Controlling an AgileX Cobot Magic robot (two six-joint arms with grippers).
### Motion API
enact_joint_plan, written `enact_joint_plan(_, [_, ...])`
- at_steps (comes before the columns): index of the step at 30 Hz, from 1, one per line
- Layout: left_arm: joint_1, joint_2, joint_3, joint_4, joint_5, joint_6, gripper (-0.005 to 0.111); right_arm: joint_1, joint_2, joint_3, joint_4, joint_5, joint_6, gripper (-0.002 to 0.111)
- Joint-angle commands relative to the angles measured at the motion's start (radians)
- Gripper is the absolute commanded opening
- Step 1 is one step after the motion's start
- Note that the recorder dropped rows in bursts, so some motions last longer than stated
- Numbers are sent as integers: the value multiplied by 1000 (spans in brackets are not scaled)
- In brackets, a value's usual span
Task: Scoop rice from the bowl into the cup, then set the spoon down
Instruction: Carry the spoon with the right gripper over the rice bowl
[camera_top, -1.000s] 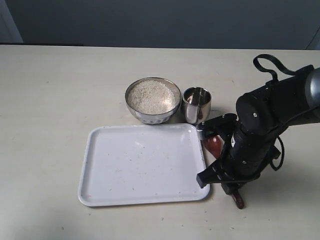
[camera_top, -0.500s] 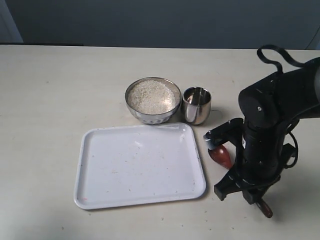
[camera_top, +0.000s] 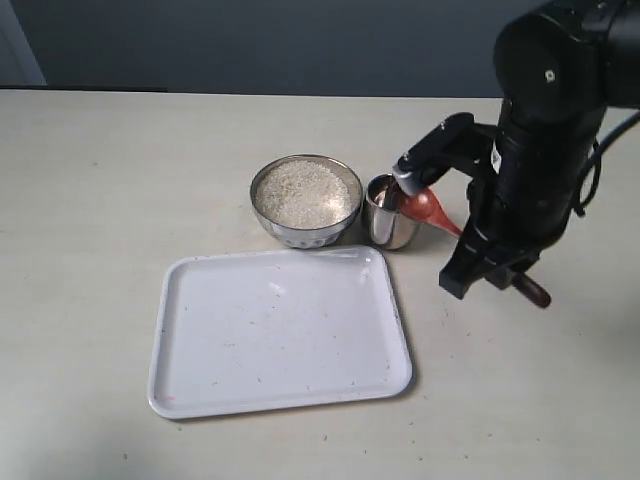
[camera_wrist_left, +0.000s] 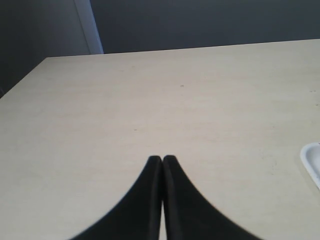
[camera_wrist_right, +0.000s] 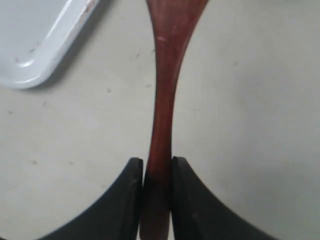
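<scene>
The right arm (camera_top: 545, 130) blocks much of the spoon (camera_top: 428, 207) in the exterior view. Only its reddish oval end and the dark tip of its handle show, one on each side of the arm. In the right wrist view the spoon (camera_wrist_right: 165, 100) is cut off at the frame edge, so its oval end is missing there. I cannot tell if it carries any rice (camera_top: 305, 192), or if it touches the cup (camera_top: 392, 212). The inside of the cup is just glare and reflections.

The spoon's long axis runs from far left to near right. The oval end points left at the cup's right rim and the handle tip points near and right. The right jaws pinch the slim handle near its tip, one on each side.

The cup stands just right of the bowl (camera_top: 305, 235), which is full of rice. Both are beyond the white tray (camera_top: 280, 330) on the table (camera_top: 100, 180).

The left jaws are pressed together over bare table, with a tray corner (camera_wrist_left: 312, 160) at the frame edge.
</scene>
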Motion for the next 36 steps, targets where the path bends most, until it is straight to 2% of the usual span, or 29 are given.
enact_joint_plan(1, [-2, 1, -8, 2, -10, -5, 1, 0, 84, -140, -121, 50, -37, -1])
enact_joint_plan(6, [-2, 1, -8, 2, -10, -5, 1, 11, 195, -291, -143, 50, -70, -1])
enact_joint_plan(13, [-2, 1, -8, 2, -10, -5, 1, 121, 358, -417, -255, 50, -129, -1])
enact_joint_plan(15, [-2, 1, -8, 2, -10, -5, 1, 146, 376, -417, -331, 50, -129, -1])
enact_joint_plan(24, [-2, 1, -8, 2, -8, -5, 1, 174, 390, -417, -453, 50, -170, -1])
enact_joint_plan(36, [-2, 1, -8, 2, -8, -5, 1, 236, 463, -415, -877, 50, -206, -1])
